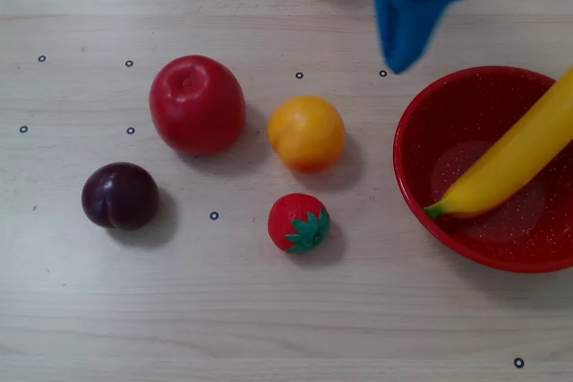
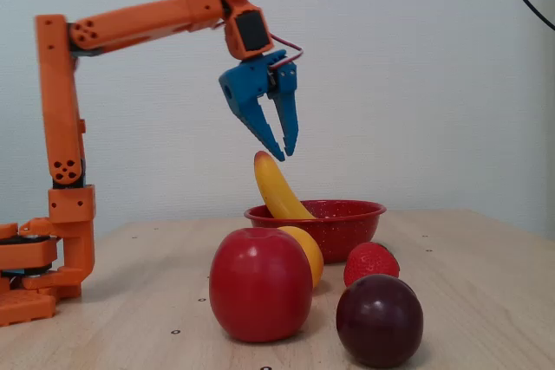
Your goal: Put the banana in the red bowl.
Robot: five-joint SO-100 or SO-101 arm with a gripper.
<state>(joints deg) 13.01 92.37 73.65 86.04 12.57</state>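
The yellow banana point(image 1: 515, 160) lies in the red bowl point(image 1: 430, 112) at the right of the overhead view, green stem down on the bowl's floor, the other end leaning over the far right rim. In the fixed view the banana point(image 2: 276, 186) sticks up out of the red bowl point(image 2: 347, 223), reddish tip on top. My blue gripper point(image 2: 284, 153) hangs just above the banana's tip, jaws slightly apart and empty. In the overhead view the gripper point(image 1: 400, 64) sits above the bowl's upper left rim.
A red apple point(image 1: 197, 105), an orange fruit point(image 1: 306, 133), a strawberry point(image 1: 299, 223) and a dark plum point(image 1: 120, 196) lie on the wooden table left of the bowl. The orange arm base point(image 2: 39, 266) stands at the left in the fixed view.
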